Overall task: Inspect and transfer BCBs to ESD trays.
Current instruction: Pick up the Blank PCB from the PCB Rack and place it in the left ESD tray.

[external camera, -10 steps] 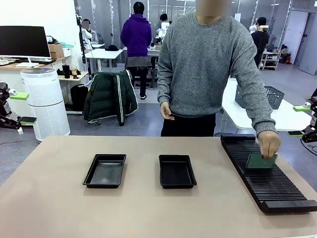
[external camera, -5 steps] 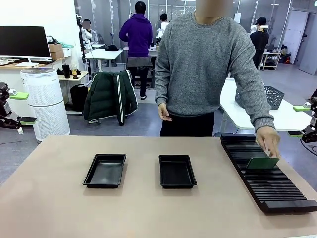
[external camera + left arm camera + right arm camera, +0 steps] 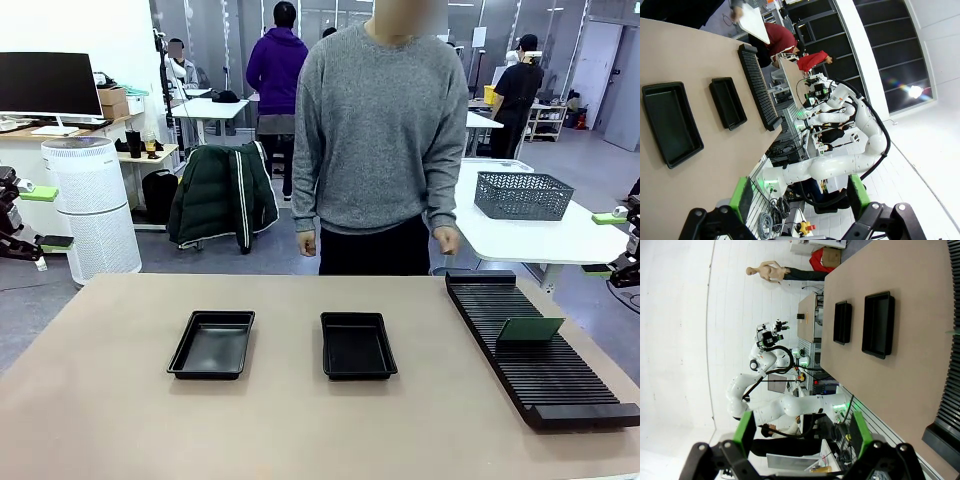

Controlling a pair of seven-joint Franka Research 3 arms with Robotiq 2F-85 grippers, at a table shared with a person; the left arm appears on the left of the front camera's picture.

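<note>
**Mainly a slip-or-snag risk at the rack**

One BCB (image 3: 530, 328) stands on edge in the rack (image 3: 560, 385), leaning in a slot about midway along it. Both trays lie empty to the rack's left: the nearer tray (image 3: 358, 346) a short way off, the farther tray (image 3: 211, 345) well beyond it. The left gripper (image 3: 801, 200) and right gripper (image 3: 801, 435) both stand spread wide with nothing between the pads, well apart from the rack.

The board is thin and only loosely propped, so a pinch taken off-centre could let it pivot or slide out. Fingers lowered carelessly could catch the rack's ribs and shove the whole rack. The board looks about as long as a tray is wide — set down skewed, it would likely perch on the sloped rim rather than lie flat.

Room is generous left of the rack, where bare table (image 3: 300, 430) surrounds both trays. It is tight on the rack's right and at its near end, which sit close to the table's edges. A person (image 3: 375, 140) stands just past the rack's far end, hands hanging — a high lift that way could meet them.
</note>
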